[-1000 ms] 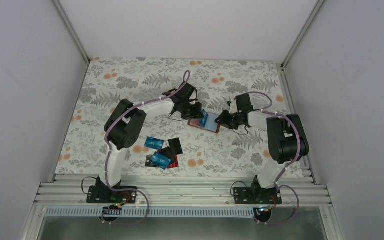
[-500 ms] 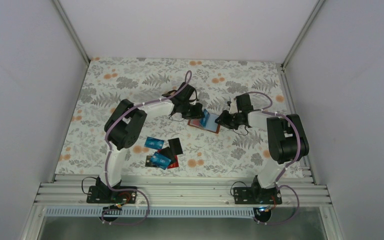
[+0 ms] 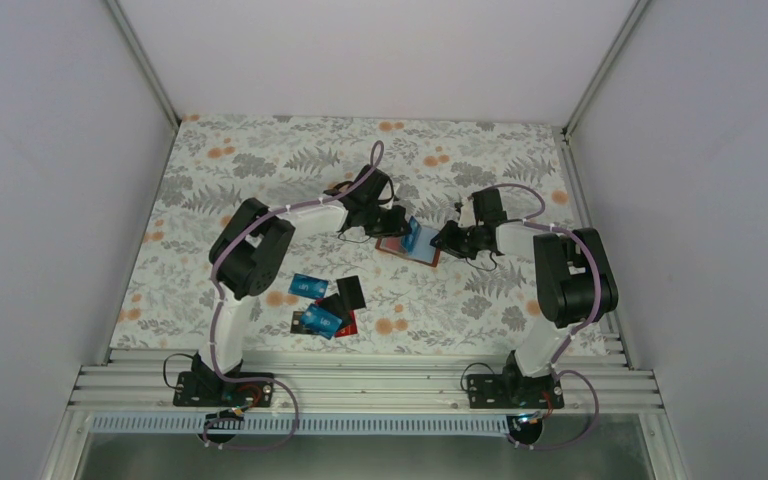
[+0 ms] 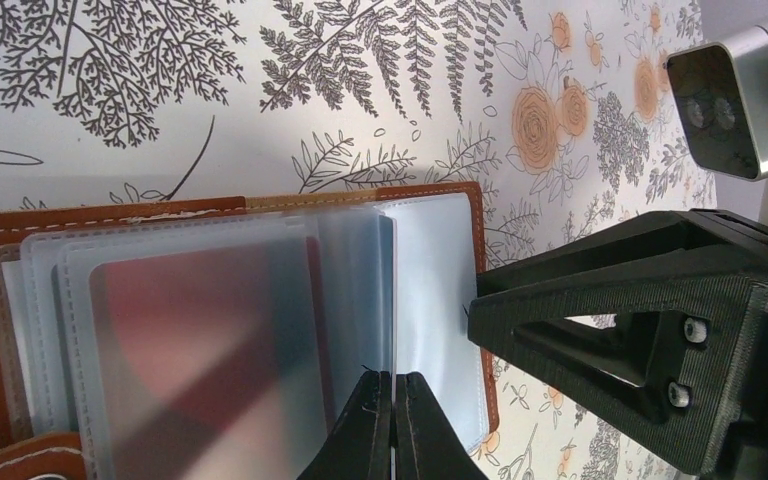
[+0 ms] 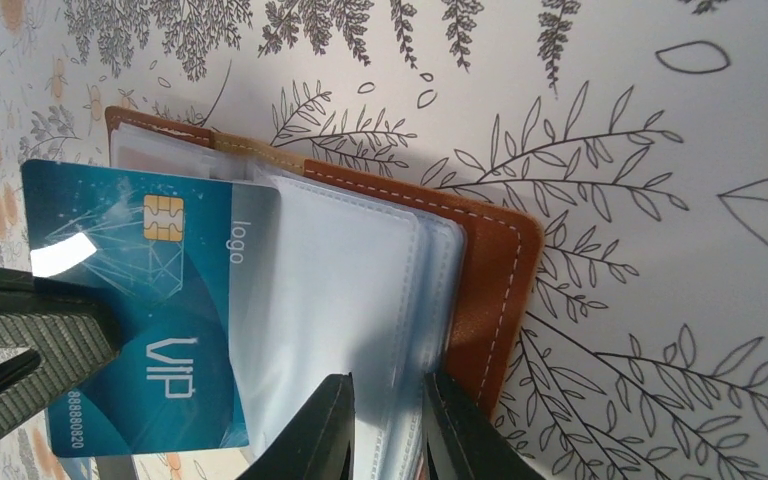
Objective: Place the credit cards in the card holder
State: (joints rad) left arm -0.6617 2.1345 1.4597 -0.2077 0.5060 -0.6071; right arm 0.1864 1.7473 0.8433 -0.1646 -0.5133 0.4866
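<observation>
Blue card (image 5: 160, 330) reads "VIP" and "logo", with a gold chip (number partly hidden). Left gripper (image 4: 391, 385) pinches it, edge in among the clear sleeves of the card holder (image 5: 490, 290): brown leather, white stitching, lying open mid-table. Right gripper (image 5: 390, 385) nips the sleeve edges. Loose credit cards (image 3: 325, 305) lie at 7 o'clock from the holder.

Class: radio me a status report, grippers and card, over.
Left gripper shut on blue plastic VIP card. Right gripper straddling clear sleeves of reddish-brown leather card holder, grip unclear. Card mostly outside sleeves. No obstruction seen.
</observation>
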